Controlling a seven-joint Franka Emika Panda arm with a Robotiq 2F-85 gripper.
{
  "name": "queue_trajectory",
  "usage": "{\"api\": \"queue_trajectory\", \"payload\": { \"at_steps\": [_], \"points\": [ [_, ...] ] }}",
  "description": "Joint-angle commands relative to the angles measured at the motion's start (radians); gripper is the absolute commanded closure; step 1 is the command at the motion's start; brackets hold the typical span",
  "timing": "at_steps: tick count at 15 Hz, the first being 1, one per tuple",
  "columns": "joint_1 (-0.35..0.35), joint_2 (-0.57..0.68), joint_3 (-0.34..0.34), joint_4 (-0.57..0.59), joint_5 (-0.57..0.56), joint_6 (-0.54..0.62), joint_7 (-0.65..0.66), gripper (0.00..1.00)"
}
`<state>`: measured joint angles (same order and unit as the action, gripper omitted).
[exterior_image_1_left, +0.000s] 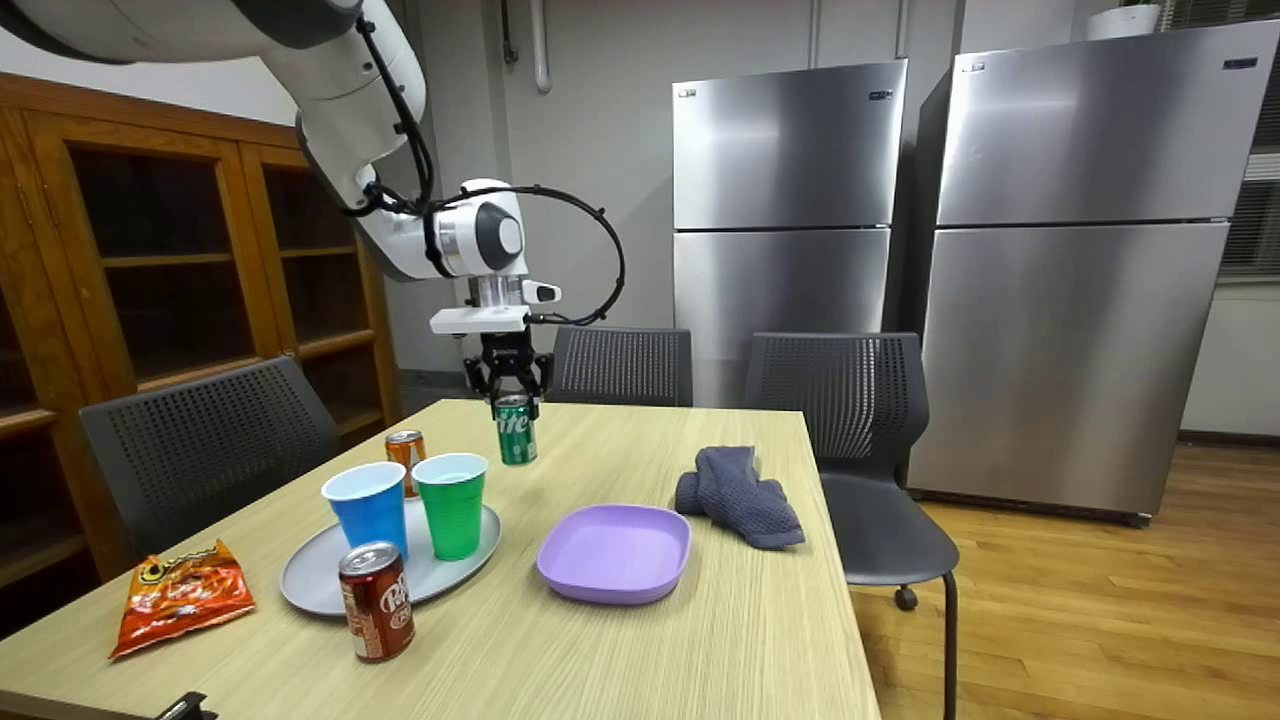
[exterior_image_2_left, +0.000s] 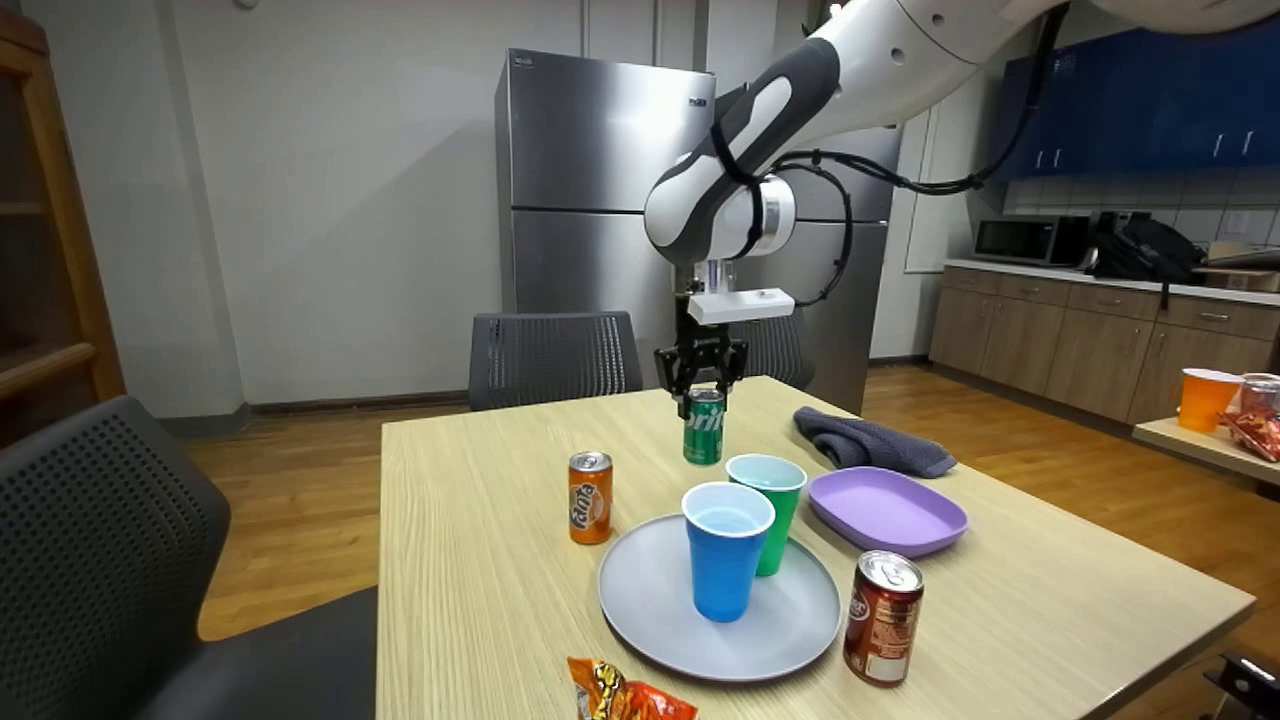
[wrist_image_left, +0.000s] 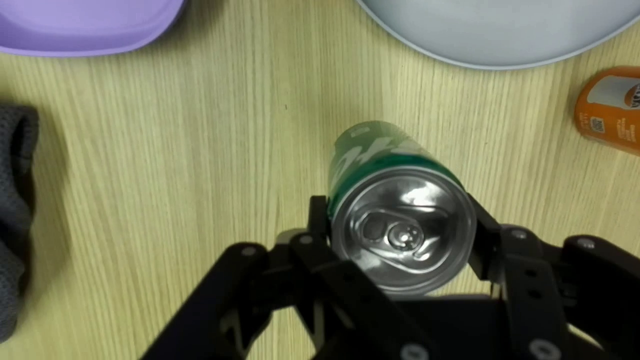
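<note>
The black gripper (exterior_image_1_left: 515, 408) has its fingers (wrist_image_left: 318, 217) only partway apart, and they are pressed against opposite sides of a green cylindrical metal soda can with white lettering (exterior_image_1_left: 517, 442), just under its silver lid (wrist_image_left: 404, 229). This can is near the far edge of the pale wooden desk (exterior_image_1_left: 740, 640), between the two far corners; its base is a little above the wood. The lid seems unopened, so I suppose the can is full and rather heavy, firm, but with smooth thin walls which could slip, or dent under a hard squeeze; the upper body, held from two sides, looks to me the good place. Its long axis is upright, the lid faces up, and the lettering looks to the side where the light grey round plate (exterior_image_2_left: 650, 610) and the purple square plastic plate (exterior_image_1_left: 615, 550) lie. An orange metal can (exterior_image_2_left: 591, 505) stands nearer to the left edge in both exterior views.
</note>
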<state>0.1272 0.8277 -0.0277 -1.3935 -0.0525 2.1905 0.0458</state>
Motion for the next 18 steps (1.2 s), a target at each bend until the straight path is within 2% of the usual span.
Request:
{"api": "queue_trajectory", "payload": {
  "at_steps": [1,18],
  "points": [
    [-0.026,-0.081,-0.003,-0.072,-0.017,-0.020,-0.004,0.62],
    [-0.153,-0.200,-0.062,-0.294,-0.010,0.018,-0.012,0.62]
  ]
}}
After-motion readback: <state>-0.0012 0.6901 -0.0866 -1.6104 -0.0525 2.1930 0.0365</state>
